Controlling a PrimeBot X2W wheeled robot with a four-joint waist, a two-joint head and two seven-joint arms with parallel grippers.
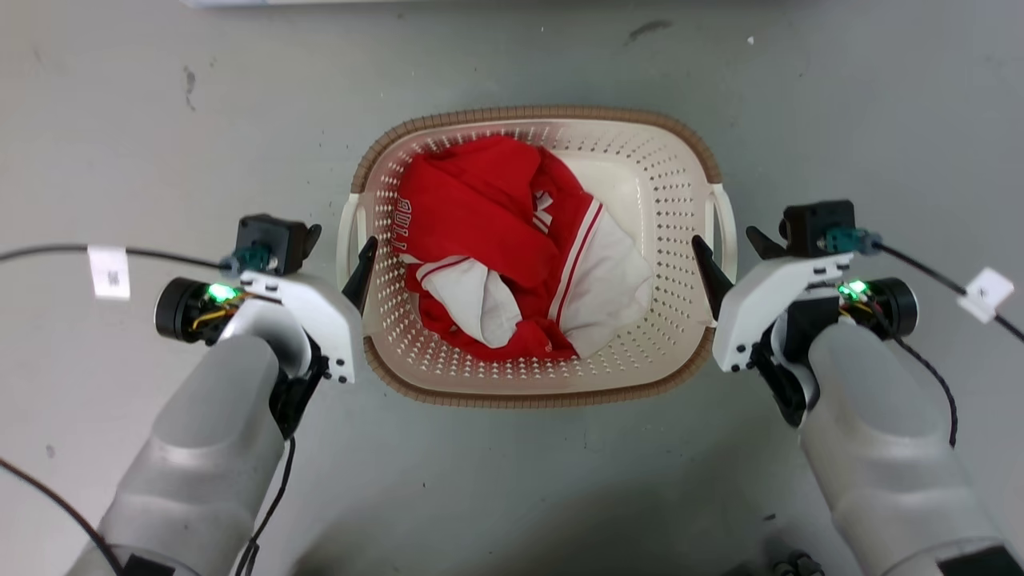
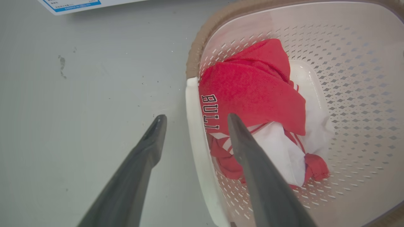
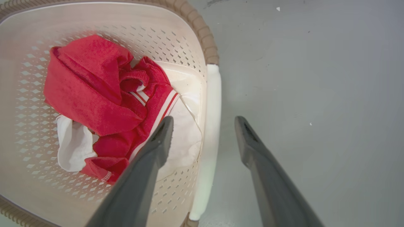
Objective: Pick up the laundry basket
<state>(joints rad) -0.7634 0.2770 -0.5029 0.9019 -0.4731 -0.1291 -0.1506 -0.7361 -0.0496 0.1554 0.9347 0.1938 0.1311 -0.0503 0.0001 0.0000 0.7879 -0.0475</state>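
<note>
- Cream perforated plastic with a brown woven-look rim, that's the laundry basket (image 1: 536, 112). It sits flat on the grey floor (image 1: 160, 120) right between the two arms, with a red and white garment (image 1: 488, 216) bunched inside.
- The left gripper (image 2: 196, 118) has its jaws apart and straddles the left handle (image 2: 193, 138), one finger inside the wall and one outside, nothing pinched yet. The right gripper (image 3: 204, 119) mirrors that over the right handle (image 3: 213, 126).
- This looks like the closing step. Both should pinch together at matching spots on the loops, then lift evenly, otherwise the basket probably tips and the clothes slide.
- The inner fingers hang close to the fabric, so catching cloth in the grip seems possible, mostly on the left.
- Room-wise it's easy: open floor on every side of the basket, a white box-like object (image 2: 72, 4) well off toward the far side, and cables (image 1: 48, 252) trailing outward from the wrists.
</note>
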